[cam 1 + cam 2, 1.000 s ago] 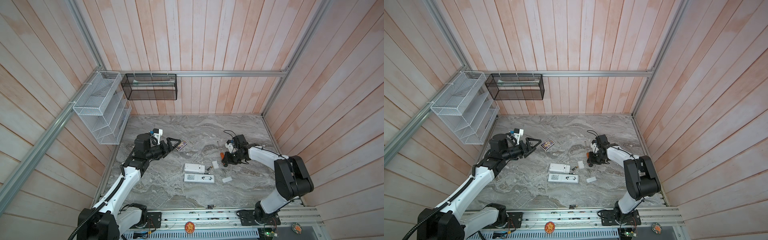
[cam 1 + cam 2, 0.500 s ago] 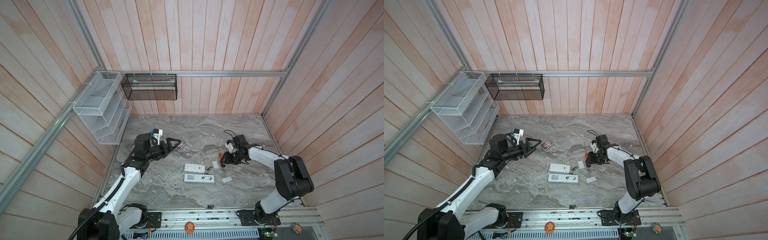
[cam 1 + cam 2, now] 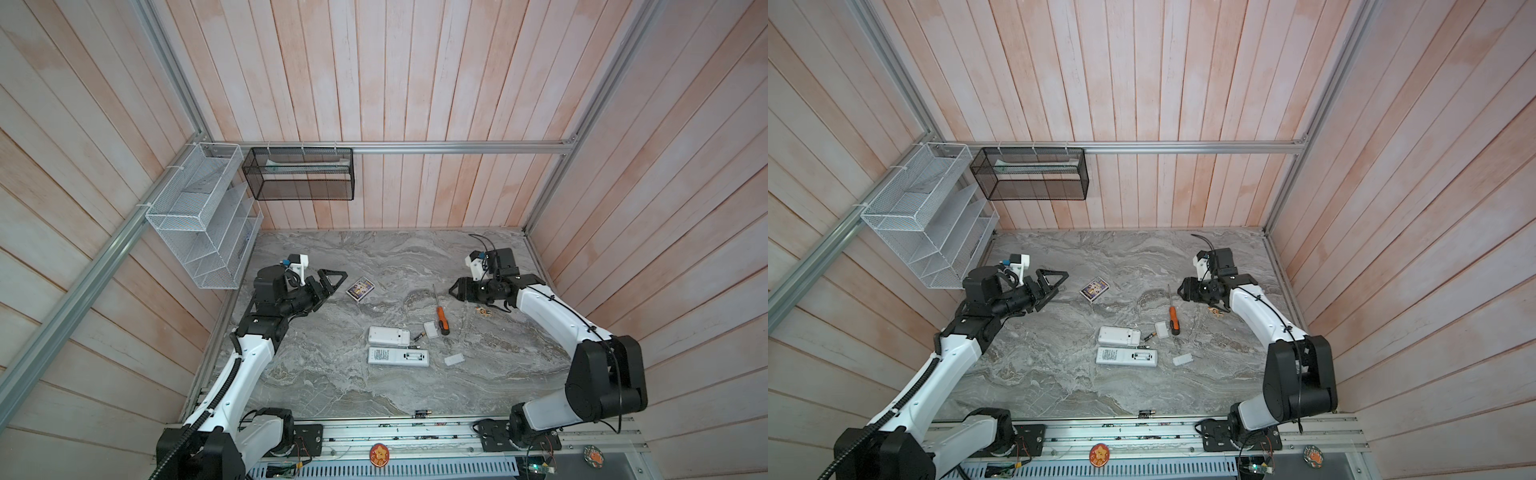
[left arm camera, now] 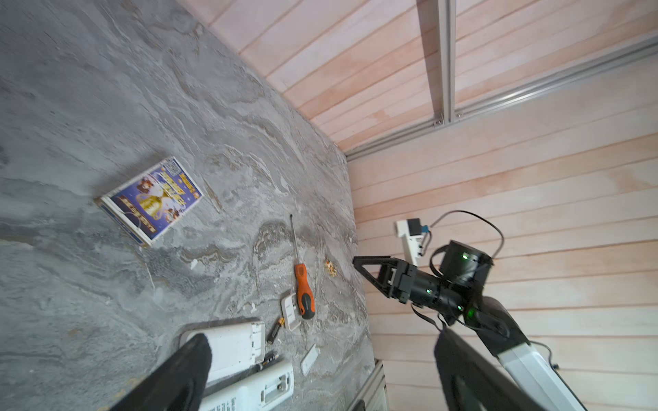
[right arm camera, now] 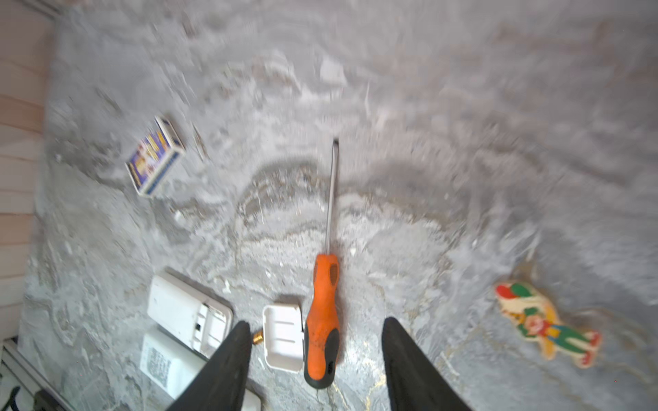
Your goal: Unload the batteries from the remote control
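Because one stray cell lies at the very front lip of the table, at 6 o'clock from the lower remote, any sweep along that edge could roll it into the rail. That remote's bay faces up, uncovered. Whether cells are left inside I cannot tell, so calling the job done now would be risky. Two batteries lie loose at its 1 o'clock, just beside the end of the upper remote. They are slim and round, so a skewed pinch would likely squirt them away. Beyond them the screwdriver touches a cover plate and could be knocked into the cells. Farther out, at 2 o'clock, the right gripper has its jaws parted and empty. At 10 o'clock the left gripper is spread wide and also empty.
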Robot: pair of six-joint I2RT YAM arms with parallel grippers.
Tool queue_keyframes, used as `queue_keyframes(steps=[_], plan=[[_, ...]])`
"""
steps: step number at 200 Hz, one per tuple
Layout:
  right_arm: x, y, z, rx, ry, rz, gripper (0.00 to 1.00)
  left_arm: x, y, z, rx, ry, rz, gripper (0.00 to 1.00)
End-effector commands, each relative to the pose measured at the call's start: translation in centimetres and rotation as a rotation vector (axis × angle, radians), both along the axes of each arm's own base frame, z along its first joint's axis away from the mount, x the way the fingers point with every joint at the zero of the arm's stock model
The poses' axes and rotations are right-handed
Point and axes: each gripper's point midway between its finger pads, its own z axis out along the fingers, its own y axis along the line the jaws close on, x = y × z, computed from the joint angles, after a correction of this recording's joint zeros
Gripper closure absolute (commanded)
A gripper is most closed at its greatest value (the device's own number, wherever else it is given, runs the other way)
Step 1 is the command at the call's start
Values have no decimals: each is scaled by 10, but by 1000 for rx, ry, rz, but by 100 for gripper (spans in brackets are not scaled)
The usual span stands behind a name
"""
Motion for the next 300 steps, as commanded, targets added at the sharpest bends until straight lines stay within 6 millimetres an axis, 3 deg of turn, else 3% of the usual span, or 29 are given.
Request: queue_keyframes(steps=[1,31,46,47,48,60,79,112,180,228,265,300], plan=[[25,-20,59,26,-200,-74,39,14,27,23,100,-82,145,0],[35,-57,106,28,-555,-181,32,21,57,36,199,-175,313,0],[24,-66,127,-26,-794,-181,31,18,69,43,233,-261,382,0],[22,-66,120,-33,-796,-178,31,18,69,43,237,-268,386,0],[22,-66,127,-36,-824,-175,31,17,70,44,238,-273,389,0],[7,-71,128,-84,-962,-174,27,13,80,46,281,-337,438,0],[-6,-79,111,-153,-1063,-187,11,11,93,42,380,-404,493,0],[7,-91,63,-271,-942,-175,9,18,105,24,555,-455,513,0],[23,-106,-11,-336,-748,-177,6,29,133,-9,749,-503,634,0],[23,-112,-33,-322,-736,-202,6,37,153,-34,882,-491,710,0],[9,-121,-34,-313,-789,-257,6,55,156,-54,932,-474,703,0],[-13,-123,-32,-308,-872,-289,6,72,152,-97,1001,-415,598,0]])
